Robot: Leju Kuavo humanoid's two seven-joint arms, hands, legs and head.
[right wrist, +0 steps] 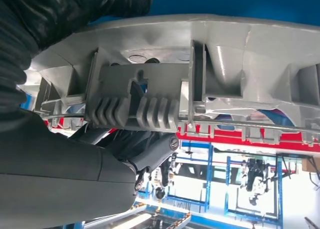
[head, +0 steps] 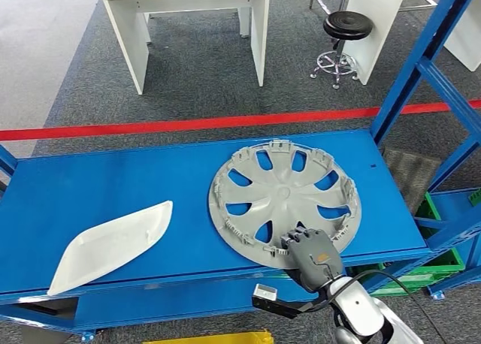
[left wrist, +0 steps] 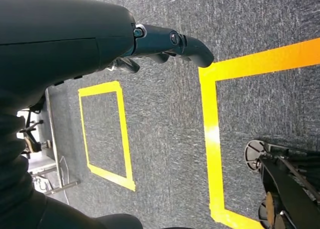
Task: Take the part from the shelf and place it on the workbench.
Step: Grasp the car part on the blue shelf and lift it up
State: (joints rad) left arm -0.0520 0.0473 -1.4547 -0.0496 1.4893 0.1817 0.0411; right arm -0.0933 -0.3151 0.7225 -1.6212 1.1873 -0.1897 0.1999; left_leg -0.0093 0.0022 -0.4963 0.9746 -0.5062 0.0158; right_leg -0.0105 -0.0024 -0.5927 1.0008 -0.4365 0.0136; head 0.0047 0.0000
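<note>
Here the right hand grasps the near rim of the grey wheel cover, at about 6 o'clock on the disc, which lies inner face up on the blue shelf. At 9 o'clock lies a white panel. The left hand hangs over carpet, released.

A workshop: blue steel shelf, floor tape, white workbench, stool

The grey spoked wheel cover lies inner side up on the blue shelf.
</note>
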